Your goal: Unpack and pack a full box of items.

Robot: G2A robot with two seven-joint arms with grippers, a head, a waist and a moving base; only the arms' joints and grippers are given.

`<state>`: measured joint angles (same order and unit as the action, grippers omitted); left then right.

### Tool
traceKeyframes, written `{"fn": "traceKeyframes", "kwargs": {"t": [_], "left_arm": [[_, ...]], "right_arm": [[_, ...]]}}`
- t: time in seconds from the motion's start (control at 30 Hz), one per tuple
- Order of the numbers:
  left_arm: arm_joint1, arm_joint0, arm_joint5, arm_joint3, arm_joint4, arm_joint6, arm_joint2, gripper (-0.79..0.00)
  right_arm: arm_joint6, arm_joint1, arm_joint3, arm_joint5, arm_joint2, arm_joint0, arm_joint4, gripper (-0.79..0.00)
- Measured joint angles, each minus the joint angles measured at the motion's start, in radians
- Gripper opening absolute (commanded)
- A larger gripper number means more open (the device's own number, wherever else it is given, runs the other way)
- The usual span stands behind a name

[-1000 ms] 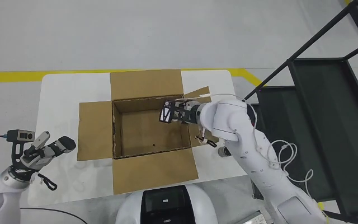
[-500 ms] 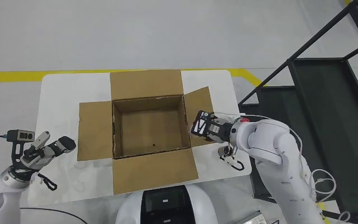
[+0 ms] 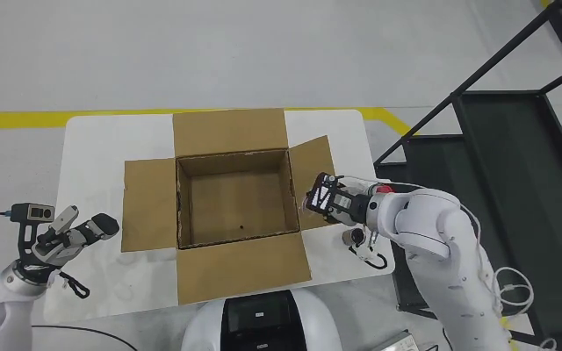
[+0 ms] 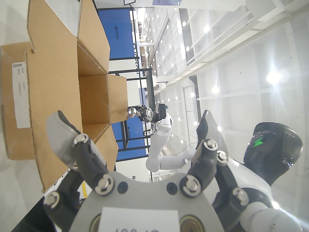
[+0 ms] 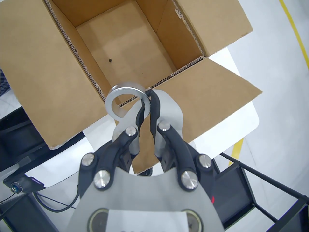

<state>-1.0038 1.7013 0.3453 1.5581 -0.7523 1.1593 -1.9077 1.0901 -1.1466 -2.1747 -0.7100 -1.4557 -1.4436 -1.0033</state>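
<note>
One white table (image 3: 105, 149) bears an open box (image 3: 237, 206) beside dark steps (image 3: 496, 149).

Speck (image 5: 110, 60) on box (image 5: 101, 8) floor too small to identify; ring (image 5: 111, 103) partly behind right gripper (image 5: 148, 99).

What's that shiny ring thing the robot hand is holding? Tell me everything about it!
The ring is a flat, silvery hoop that looks like smooth metal, with a big round hole through the middle. The right gripper pinches one side of its rim between black fingertips, so it sticks out past them. It hangs in the air by a corner of the open cardboard box. Nothing else touches it.
</note>
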Motion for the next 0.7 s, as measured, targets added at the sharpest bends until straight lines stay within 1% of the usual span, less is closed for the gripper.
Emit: {"fn": "traceKeyframes", "kwargs": {"t": [0.17,0.23,0.3,0.4,0.47,0.53,0.7], "left_arm": [[0.0,0.0,0.0,0.0,0.0,0.0,0.0,0.0],[0.0,0.0,0.0,0.0,0.0,0.0,0.0,0.0],[0.0,0.0,0.0,0.0,0.0,0.0,0.0,0.0],[0.0,0.0,0.0,0.0,0.0,0.0,0.0,0.0],[0.0,0.0,0.0,0.0,0.0,0.0,0.0,0.0],[0.0,0.0,0.0,0.0,0.0,0.0,0.0,0.0],[0.0,0.0,0.0,0.0,0.0,0.0,0.0,0.0]], "right_arm": [[-0.005,0.0,0.0,0.003,0.001,-0.002,0.0,-0.785],[-0.036,0.002,-0.012,0.003,-0.004,-0.013,0.016,-0.785],[-0.042,0.008,-0.03,-0.008,-0.029,-0.027,0.046,-0.785],[-0.021,0.021,-0.081,-0.039,-0.088,-0.063,0.11,-0.785],[-0.029,0.035,-0.125,-0.051,-0.135,-0.104,0.149,-0.785],[-0.04,0.056,-0.164,-0.06,-0.181,-0.156,0.153,-0.785],[-0.094,0.109,-0.175,-0.114,-0.289,-0.287,0.134,-0.785]]}}
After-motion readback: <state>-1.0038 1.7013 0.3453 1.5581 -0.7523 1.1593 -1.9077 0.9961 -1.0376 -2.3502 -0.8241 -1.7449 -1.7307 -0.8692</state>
